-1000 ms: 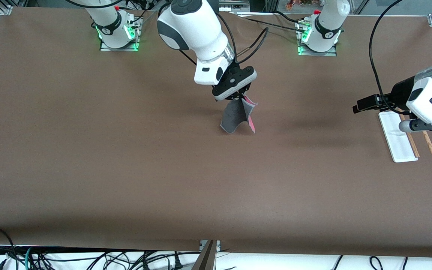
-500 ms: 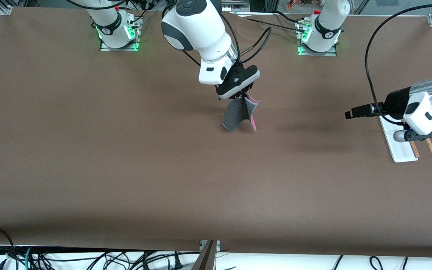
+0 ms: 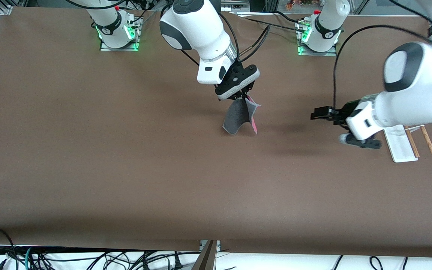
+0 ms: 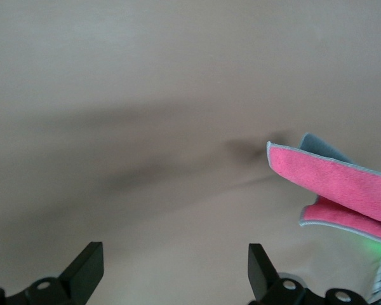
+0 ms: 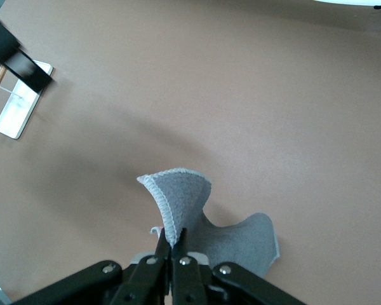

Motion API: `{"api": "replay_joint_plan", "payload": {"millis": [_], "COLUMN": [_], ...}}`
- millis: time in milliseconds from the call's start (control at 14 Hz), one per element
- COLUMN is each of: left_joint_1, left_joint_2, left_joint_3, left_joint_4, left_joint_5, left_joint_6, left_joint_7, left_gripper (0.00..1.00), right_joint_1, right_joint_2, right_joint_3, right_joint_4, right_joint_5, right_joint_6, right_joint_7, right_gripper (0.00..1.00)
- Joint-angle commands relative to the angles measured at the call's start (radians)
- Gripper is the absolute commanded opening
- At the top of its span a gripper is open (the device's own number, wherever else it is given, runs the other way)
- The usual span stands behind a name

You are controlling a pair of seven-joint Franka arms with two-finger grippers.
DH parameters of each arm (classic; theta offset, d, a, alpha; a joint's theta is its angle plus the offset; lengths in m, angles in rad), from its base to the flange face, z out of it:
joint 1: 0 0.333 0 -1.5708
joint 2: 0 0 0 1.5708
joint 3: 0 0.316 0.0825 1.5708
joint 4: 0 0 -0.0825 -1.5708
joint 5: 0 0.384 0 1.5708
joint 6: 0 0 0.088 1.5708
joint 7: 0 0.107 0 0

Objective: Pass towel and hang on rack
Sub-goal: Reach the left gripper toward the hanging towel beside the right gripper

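Over the middle of the desk, the right gripper [image 3: 243, 96] is clamped on the top fold of the towel [image 3: 237, 119]; the cloth hangs from its pinched fingers [image 5: 167, 253], grey face outward, pink-red side folded inward. Toward the left arm's end of the desk, the left gripper [image 3: 326, 125] hangs in the air with its jaws spread apart and nothing between them. Just beside it stands the rack [image 3: 400, 144], near that end's edge of the desk [image 3: 126, 168]
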Motion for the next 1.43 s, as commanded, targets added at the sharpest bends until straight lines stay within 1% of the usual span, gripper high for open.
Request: {"api": "replay_joint_plan", "payload": {"millis": [0,71,143,214,429,571,714,786,857,1214,1357], "left_joint_1": [-0.004,-0.004,-0.004,-0.004,-0.004,-0.001,-0.002,-0.001,0.001,0.001,0.001], "left_joint_2": [-0.008,0.0,-0.002,-0.008,-0.008,-0.02,-0.035,-0.049,-0.061,-0.105,-0.103], "left_joint_3": [-0.032,-0.06,-0.085,-0.094,-0.097,-0.108,-0.109,-0.117,-0.141,-0.214,-0.218], "left_joint_4": [-0.078,-0.079,-0.096,-0.128,-0.168,-0.206,-0.231,-0.239,-0.242,-0.248,-0.253], "left_joint_5": [-0.025,-0.025,-0.025,-0.027,-0.037,-0.103,-0.133,-0.143,-0.149,-0.154,-0.153], "left_joint_6": [0.062,0.069,0.111,0.159,0.211,0.237,0.253,0.253,0.253,0.248,0.248], "left_joint_7": [0.107,0.186,0.285,0.37,0.583,0.72,0.849,0.883,0.904,0.952,0.954], "left_gripper": [1.0,1.0,1.0,1.0,1.0,1.0,1.0,1.0,1.0,1.0,1.0], "right_joint_1": [0.005,0.005,0.006,0.006,0.006,0.006,0.02,0.029,0.032,0.068,0.068], "right_joint_2": [-0.002,-0.004,-0.004,-0.004,-0.004,-0.004,-0.005,-0.004,-0.004,-0.005,-0.005], "right_joint_3": [0.004,0.005,0.005,0.005,0.007,0.009,0.009,0.009,0.009,0.009,0.009], "right_joint_4": [0.013,0.024,0.04,0.047,0.068,0.085,0.091,0.09,0.09,0.09,0.09], "right_joint_5": [-0.008,-0.008,-0.006,-0.006,-0.006,-0.008,-0.008,-0.008,-0.008,-0.008,-0.008], "right_joint_6": [0.003,0.003,0.001,0.003,0.003,0.004,0.007,0.016,0.02,0.041,0.041], "right_joint_7": [0.003,0.002,0.003,0.002,-0.004,-0.014,-0.009,-0.009,-0.009,-0.009,-0.012], "right_gripper": [0.0,0.0,0.0,0.0,0.0,0.0,0.0,0.0,0.0,0.0,0.0]}}
